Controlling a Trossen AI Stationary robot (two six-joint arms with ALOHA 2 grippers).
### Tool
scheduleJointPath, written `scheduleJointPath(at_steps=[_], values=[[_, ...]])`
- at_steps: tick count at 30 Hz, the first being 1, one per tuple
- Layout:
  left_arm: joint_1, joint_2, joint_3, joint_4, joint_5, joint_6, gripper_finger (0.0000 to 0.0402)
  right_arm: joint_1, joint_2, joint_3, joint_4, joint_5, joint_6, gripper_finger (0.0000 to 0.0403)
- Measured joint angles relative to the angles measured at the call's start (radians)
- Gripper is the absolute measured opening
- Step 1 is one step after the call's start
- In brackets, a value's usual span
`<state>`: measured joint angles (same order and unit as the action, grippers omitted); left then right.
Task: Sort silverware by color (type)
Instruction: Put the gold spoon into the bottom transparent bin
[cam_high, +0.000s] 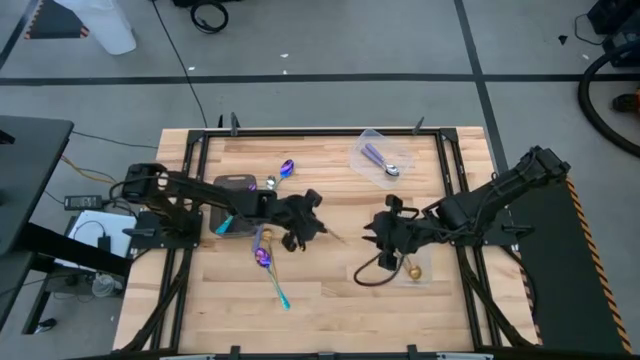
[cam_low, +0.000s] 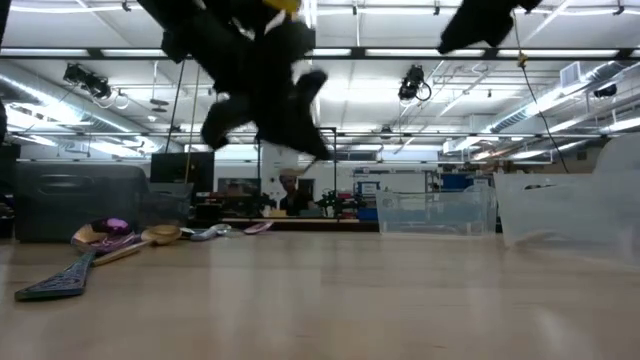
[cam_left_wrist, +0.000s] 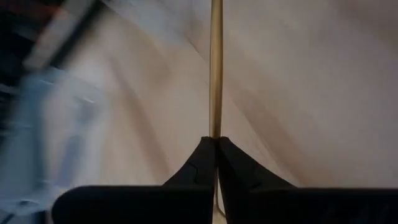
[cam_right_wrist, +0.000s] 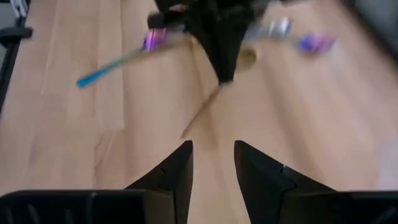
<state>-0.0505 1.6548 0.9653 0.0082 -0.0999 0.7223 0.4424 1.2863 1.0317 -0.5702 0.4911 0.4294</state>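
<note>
My left gripper (cam_high: 308, 228) hangs above the middle of the table, shut on a gold spoon (cam_high: 336, 237) whose thin handle (cam_left_wrist: 216, 68) sticks out past the fingertips toward my right gripper. My right gripper (cam_high: 384, 236) faces it from the right, open (cam_right_wrist: 213, 163), with nothing between its fingers. Two iridescent spoons lie on the wood, one (cam_high: 287, 168) at the far left and one (cam_high: 264, 258) with a teal handle (cam_high: 281, 293) nearer. A lilac-handled silver spoon (cam_high: 381, 160) lies in a clear container (cam_high: 362, 140). Another gold spoon (cam_high: 412, 270) lies in a clear container below my right gripper. My left gripper pinches the gold spoon's thin handle (cam_left_wrist: 216, 127) between its two fingertips (cam_left_wrist: 200, 158). The fingers lie along the handle, which runs on straight ahead beyond them and slants down toward the table's right side (cam_right_wrist: 199, 115). The gripper is well above the table (cam_low: 265, 90); the spoon's bowl is hidden.
A dark grey tray (cam_high: 236, 186) stands at the left under my left arm, with spoons beside it (cam_low: 115, 230). Clear containers (cam_low: 430, 208) stand at the far right. A dark cable (cam_high: 368, 277) loops above the table from my right gripper. Bare wood lies along the near edge.
</note>
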Motion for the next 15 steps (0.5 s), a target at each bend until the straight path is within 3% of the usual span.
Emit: scheduleJointPath(at_steps=[7, 15], values=[[0.002, -0.033, 0.002, 0.245, 0.003, -0.109, 0.0010, 0.069, -0.007, 0.000, 0.284, 0.289, -0.372, 0.0127], [0.001, -0.036, 0.003, 0.474, 0.025, -0.215, 0.0010, 0.075, -0.007, 0.000, 0.538, 0.320, -0.648, 0.0127]])
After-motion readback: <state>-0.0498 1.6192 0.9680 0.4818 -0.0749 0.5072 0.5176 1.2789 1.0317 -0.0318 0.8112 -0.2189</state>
